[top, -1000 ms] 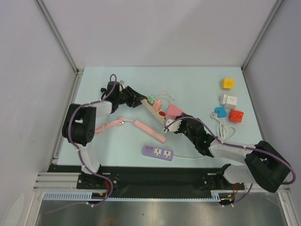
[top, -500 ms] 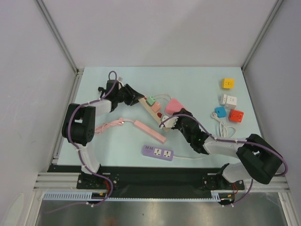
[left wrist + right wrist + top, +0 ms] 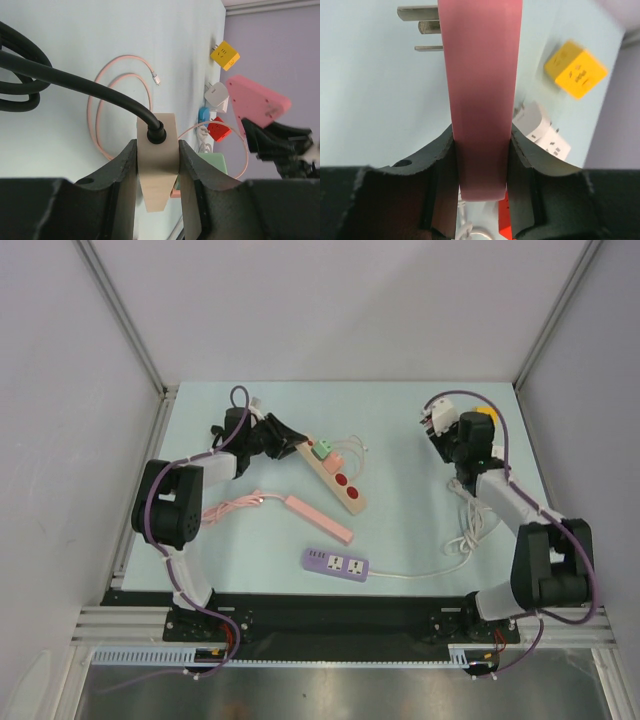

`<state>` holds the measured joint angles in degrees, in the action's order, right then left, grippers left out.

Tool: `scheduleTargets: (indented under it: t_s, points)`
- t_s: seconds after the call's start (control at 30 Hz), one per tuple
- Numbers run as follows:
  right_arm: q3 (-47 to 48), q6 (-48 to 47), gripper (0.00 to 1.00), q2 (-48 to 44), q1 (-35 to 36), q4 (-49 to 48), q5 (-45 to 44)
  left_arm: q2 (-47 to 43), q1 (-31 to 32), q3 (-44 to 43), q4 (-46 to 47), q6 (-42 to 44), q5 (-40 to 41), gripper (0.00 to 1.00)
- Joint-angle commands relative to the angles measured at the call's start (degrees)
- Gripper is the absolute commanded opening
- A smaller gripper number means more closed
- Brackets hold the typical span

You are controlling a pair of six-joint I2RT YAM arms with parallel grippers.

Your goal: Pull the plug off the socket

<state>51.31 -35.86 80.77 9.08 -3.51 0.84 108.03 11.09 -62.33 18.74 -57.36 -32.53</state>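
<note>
Left jaws pinch the power strip (image 3: 156,165) at its end. Right jaws pinch the pink plug (image 3: 481,100) well apart from the strip, its prongs (image 3: 420,20) seen only by the right wrist camera.

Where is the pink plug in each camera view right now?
Top external: pink plug at upper right, at the tip of the right pincer.
Left wrist: pink plug at right, in front of the purple wall.
Right wrist: pink plug at centre, clamped between the fingers, prongs top left.
Shared landmark: yellow adapter, close by in all three.
</note>
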Motion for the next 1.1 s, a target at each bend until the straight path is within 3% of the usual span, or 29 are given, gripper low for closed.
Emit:
scheduleTargets:
  t_s: [0.0,0.23,0.47,0.77,1.07]
  points:
    - [6.24,10.62,0.00,5.96,-5.29,6.23,7.68,-3.52,0.42,-0.60,6.39,0.85,-3.85,0.00]
    - [7.59,21.17,0.00,16.08,-10.92,-5.97,2.15,-5.11,0.68,-0.69,6.92,1.90,-4.82,0.00]
    - [6.16,21.44,0.01,20.90,-11.36,-18.72,-3.03,-5.55,0.68,0.01,8.85,0.85,-5.79,0.00]
    - [15.04,20.13,0.18,27.77,-11.63,-13.11,-6.81,-5.81,0.68,1.07,10.61,-0.12,-6.23,0.00]
    - [16.28,18.72,0.50,28.48,-11.81,-10.12,-7.52,-5.64,0.68,1.50,11.49,-0.73,-6.49,0.00]
